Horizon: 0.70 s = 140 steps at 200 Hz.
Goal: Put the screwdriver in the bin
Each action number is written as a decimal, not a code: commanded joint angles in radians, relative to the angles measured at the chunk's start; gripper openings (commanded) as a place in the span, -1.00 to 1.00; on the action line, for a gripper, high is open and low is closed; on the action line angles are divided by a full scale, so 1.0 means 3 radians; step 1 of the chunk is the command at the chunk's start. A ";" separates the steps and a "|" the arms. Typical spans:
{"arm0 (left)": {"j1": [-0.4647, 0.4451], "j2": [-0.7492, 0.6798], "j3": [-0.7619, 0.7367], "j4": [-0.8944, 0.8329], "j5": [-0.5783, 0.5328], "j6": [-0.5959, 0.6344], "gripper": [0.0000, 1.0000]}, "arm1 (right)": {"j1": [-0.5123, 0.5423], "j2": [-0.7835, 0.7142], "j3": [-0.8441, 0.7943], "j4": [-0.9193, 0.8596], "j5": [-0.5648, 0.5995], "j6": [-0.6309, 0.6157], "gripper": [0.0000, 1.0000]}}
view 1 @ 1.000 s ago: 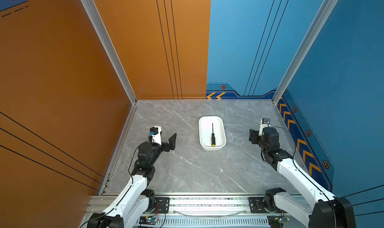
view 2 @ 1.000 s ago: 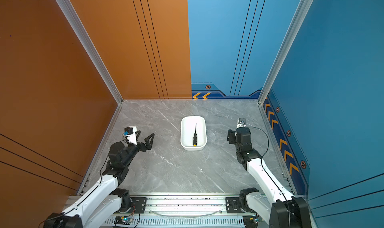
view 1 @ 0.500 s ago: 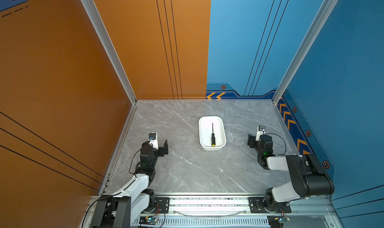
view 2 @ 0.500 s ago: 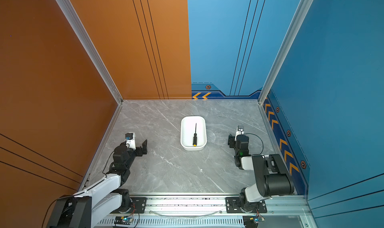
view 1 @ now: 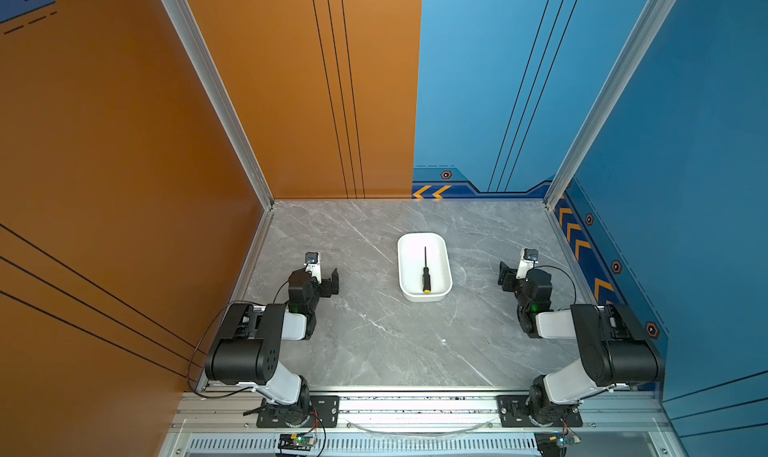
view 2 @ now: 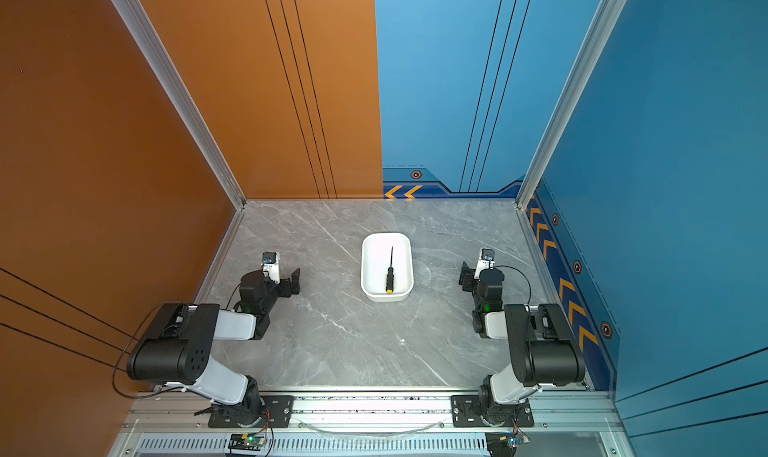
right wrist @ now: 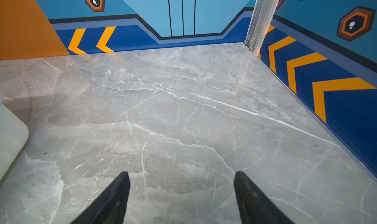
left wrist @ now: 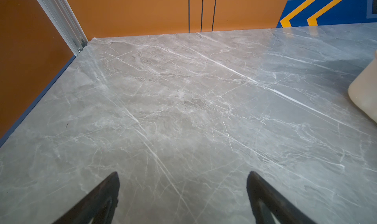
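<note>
The screwdriver (view 1: pixel 426 273) is lying flat inside the bin (view 1: pixel 411 263), so the task is looking finished. The left arm (view 1: pixel 301 297) and right arm (view 1: pixel 534 292) are resting either side of the bin, jaws released and empty.

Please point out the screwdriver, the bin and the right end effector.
screwdriver (view 1: pixel 426 274): in a top view, on its black handle.
bin (view 1: pixel 415 297): in a top view, on its near wall.
right end effector (right wrist: pixel 181 173): right wrist view, midway between its open fingertips.
</note>
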 commanded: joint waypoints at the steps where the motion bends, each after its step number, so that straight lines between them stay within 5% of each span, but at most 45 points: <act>1: 0.0031 -0.0013 0.0161 -0.0154 -0.0033 -0.0069 0.96 | -0.0012 -0.0003 0.0057 -0.0057 -0.0050 0.0050 0.62; 16: 0.0026 0.0019 0.0144 -0.0066 -0.0048 -0.0064 0.96 | 0.0001 -0.0003 0.0063 -0.0066 -0.0027 0.0037 0.70; 24: 0.0025 0.0016 0.0139 -0.0066 -0.0052 -0.0063 0.96 | 0.0008 -0.0003 0.0062 -0.0067 -0.0007 0.0033 1.00; 140: 0.0012 0.0010 0.0130 -0.0061 0.0012 -0.0026 0.96 | 0.0051 -0.0003 0.0074 -0.0093 0.0117 0.0021 0.99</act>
